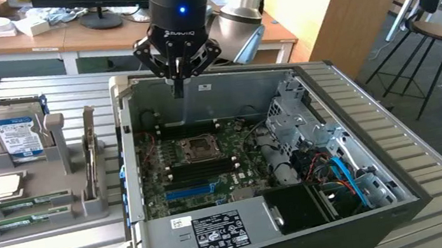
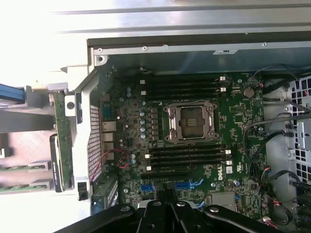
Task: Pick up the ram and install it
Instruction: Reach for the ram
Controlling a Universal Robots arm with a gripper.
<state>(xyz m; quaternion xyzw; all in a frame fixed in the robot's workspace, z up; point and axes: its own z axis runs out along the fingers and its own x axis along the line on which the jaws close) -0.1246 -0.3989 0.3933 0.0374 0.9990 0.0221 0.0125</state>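
Gripper, fingers closed together and empty, hangs over the open computer case; the ram lies well apart in the grey tray, exterior view's left.

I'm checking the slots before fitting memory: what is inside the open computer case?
The motherboard with an open processor socket and black memory slots, seemingly empty, plus cables and a metal drive cage. The power supply hides whatever lies under it.

Bright even room light, soft shadows; wrist view blown-out white beyond computer case, interior dimmer.
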